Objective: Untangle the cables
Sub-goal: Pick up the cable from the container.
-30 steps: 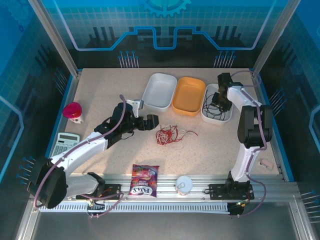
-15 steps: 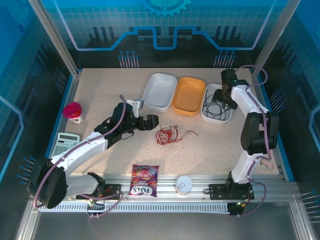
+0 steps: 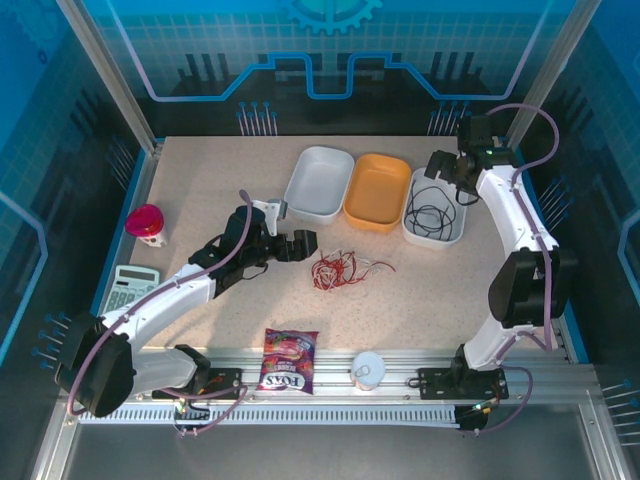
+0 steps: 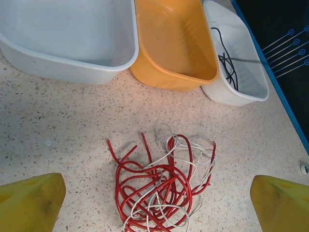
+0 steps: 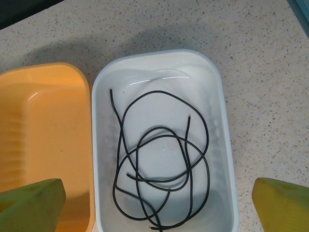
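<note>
Left wrist view shows the red and whitish cables (image 4: 159, 193) as one knotted clump in the middle of the worktop (image 3: 220, 200), lying between and just ahead of the spread fingers of the left gripper (image 3: 304, 243). From above, the clump sits just beside that gripper, toward the right edge and slightly nearer the near edge. It has no clear long axis, though a few whitish ends trail off to the right. The left arm is much the nearer one, but I judge the next pull is the right arm's to make, on the black cable.

Farther back, past the orange tray (image 3: 378, 192), the black cable (image 3: 432, 214) lies loose in the small white tray (image 3: 412, 232) by the far right corner. The right gripper (image 3: 443, 172) hangs above it, wide open and empty.

A second ago that gripper was low in the tray and only partly open. It has since lifted toward the far edge, while the left arm and the clump have not moved.
</note>
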